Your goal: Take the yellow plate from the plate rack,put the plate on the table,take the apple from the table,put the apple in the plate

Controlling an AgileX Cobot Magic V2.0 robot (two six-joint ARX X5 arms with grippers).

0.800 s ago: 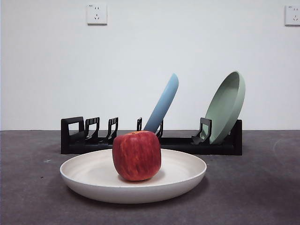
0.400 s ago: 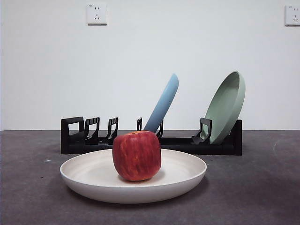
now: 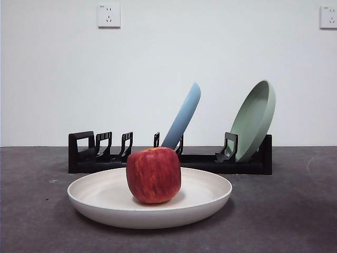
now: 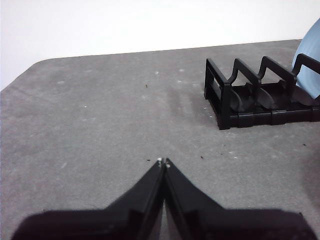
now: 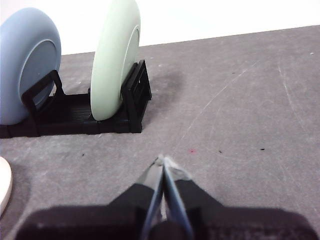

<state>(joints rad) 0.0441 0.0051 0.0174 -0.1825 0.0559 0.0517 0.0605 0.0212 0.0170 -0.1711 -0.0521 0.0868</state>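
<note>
Red apple [image 3: 154, 175] sits in the middle of the cream plate [image 3: 105, 203], which lies flat on the grey surface [image 3: 284, 211] in front of the black rack [image 3: 84, 153]. I see both the left gripper [image 4: 163, 161] and right gripper [image 5: 162, 159] over bare surface, jaws closed on nothing.

I can't read any words or numbers here. The two white wall sockets [image 3: 108, 16] near the top corners of the front view may have tiny print at their upper edge, but it is too small for me to read.
</note>
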